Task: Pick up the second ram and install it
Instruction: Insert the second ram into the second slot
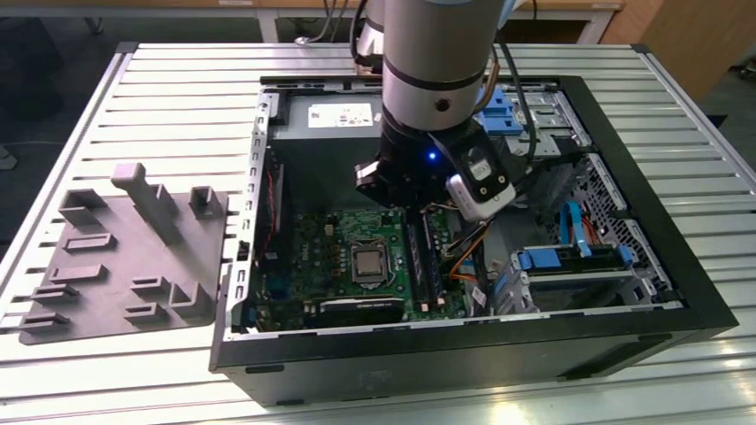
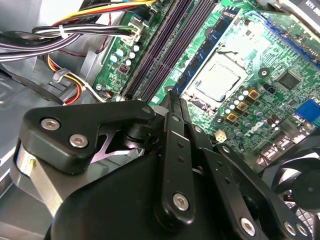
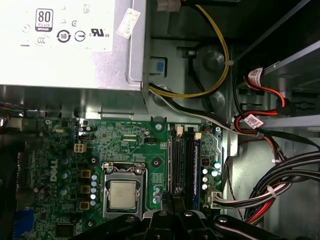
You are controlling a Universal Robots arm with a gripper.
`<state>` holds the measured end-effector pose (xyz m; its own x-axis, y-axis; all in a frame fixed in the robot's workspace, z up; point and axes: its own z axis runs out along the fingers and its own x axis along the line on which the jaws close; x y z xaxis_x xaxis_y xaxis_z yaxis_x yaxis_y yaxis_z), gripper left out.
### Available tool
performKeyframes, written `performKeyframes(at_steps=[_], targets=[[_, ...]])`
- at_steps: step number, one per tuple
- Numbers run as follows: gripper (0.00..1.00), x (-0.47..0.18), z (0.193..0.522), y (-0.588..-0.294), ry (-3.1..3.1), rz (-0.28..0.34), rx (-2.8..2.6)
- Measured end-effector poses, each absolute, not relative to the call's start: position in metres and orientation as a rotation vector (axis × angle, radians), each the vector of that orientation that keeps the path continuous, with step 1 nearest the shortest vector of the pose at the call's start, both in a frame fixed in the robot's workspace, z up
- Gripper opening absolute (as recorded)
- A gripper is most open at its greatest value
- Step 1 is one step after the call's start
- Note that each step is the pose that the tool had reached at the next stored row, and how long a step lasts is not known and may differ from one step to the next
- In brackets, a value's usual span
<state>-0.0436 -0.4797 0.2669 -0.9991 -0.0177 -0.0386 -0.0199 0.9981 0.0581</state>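
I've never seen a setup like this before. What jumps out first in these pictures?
A thick silver robot arm reaches down into an open black computer case lying on a slatted metal table. Beneath its gripper sits a green motherboard with a square silver processor and long black memory slots beside it. To the exterior view's left of the case lies a grey moulded holder tray.

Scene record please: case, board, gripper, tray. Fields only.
case: black computer case, open, lying on the slatted table
motherboard: green, flat inside the case
processor: bare in its socket
gripper: inside the case, close over the memory slots
tray: grey moulded tray, on the exterior view's left of the case
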Motion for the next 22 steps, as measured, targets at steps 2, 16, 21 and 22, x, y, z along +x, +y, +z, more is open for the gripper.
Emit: performKeyframes(at_steps=[2, 16, 21, 22], targets=[[0.12, -0.0434, 0.2664, -0.4799, 3.102, 0.091, -0.029], [0.12, -0.0431, 0.2626, -0.4802, 3.102, 0.091, -0.028], [0.12, -0.043, 0.2604, -0.4803, 3.102, 0.091, -0.028], [0.12, -0.043, 0.2599, -0.4802, 3.102, 0.091, -0.028]])
